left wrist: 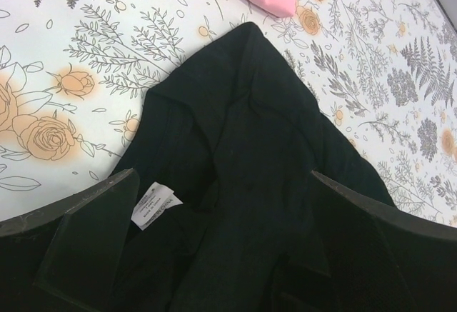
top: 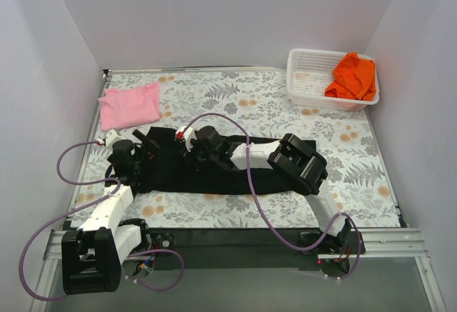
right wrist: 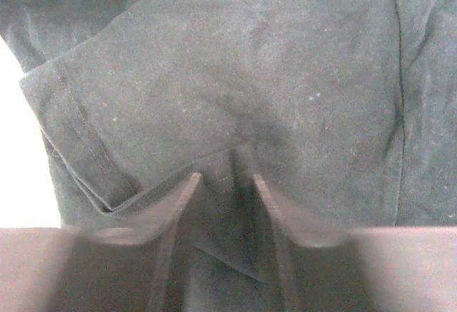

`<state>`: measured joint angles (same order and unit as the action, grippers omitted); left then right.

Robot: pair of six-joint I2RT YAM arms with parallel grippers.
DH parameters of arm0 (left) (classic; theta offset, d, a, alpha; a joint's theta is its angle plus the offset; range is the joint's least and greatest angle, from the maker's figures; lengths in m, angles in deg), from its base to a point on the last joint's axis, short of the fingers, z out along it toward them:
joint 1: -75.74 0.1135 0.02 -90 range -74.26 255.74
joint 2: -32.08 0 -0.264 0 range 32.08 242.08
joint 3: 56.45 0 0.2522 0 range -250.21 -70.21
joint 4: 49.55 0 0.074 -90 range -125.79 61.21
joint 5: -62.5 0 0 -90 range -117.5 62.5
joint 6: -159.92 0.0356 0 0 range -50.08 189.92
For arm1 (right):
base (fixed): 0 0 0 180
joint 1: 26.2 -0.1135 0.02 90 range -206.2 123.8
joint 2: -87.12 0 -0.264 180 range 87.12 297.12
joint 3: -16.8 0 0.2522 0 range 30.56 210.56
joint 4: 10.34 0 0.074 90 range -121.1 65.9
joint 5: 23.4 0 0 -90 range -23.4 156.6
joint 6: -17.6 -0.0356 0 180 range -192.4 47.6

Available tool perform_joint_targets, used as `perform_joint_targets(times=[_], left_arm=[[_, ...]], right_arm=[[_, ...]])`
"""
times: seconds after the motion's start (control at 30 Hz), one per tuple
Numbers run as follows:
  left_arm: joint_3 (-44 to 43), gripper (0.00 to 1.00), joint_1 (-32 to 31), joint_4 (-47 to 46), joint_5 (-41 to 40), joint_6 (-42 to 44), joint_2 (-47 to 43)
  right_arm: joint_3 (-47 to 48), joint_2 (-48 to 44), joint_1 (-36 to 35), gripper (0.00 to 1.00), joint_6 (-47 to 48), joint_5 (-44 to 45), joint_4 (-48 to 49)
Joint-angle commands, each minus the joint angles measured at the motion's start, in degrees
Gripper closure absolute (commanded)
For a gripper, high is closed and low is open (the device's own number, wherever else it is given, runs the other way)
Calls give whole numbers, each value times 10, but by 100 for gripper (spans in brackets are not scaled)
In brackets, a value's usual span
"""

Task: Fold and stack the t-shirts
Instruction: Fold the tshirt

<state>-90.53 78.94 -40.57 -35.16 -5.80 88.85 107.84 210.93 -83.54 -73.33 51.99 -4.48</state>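
**Desk:** From the top view, how far along?

**Photographer:** Roughly a third, by the look of it. Folded flat at the far-left corner of the counter [top: 285,105]: the pink t-shirt [top: 128,106]. Stretched across the near middle as a long dark band, apparently mid-fold: the black t-shirt [top: 193,178], with the left arm [top: 107,215] and the right arm [top: 300,160] both reaching over it. Bunched in the white mesh basket [top: 307,58] at the far right, untouched: the orange t-shirt [top: 353,76].

**Desk:** And from the left wrist?

**Photographer:** Spread wide and holding nothing, the left fingers [left wrist: 93,219], poised low over rumpled black fabric. Between them, a white care label [left wrist: 155,205] and loose folds. At the top edge, a corner of the pink t-shirt, near the black one but not seen touching it.

**Desk:** Right wrist?

**Photographer:** Drawn close together, the right fingers [right wrist: 175,226], still closing around a raised fold of the black t-shirt. Just beyond the tips, a short sleeve [right wrist: 93,119] with a stitched hem, lying over more of the same garment.

**Desk:** Left to do?

**Photographer:** Judging from these views alone: finishing the black fold, setting it together with the pink t-shirt, then lifting the orange t-shirt out of the basket, folding it and adding it. No stack formed yet.
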Motion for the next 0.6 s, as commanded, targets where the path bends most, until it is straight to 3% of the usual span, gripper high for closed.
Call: perform_joint_targets(times=[0.0,0.03,0.1,0.57], left_arm=[[4,2,2,-5,6,8,-10],[4,2,1,-5,6,8,-10],[5,2,2,-6,6,8,-11],[4,2,1,-8,15,10,-5]], right_arm=[[24,-1,-4,73,3,11,10],[24,-2,-4,87,3,15,10],[17,-6,-4,99,4,26,11],[-141,-142,-31,99,8,75,70]])
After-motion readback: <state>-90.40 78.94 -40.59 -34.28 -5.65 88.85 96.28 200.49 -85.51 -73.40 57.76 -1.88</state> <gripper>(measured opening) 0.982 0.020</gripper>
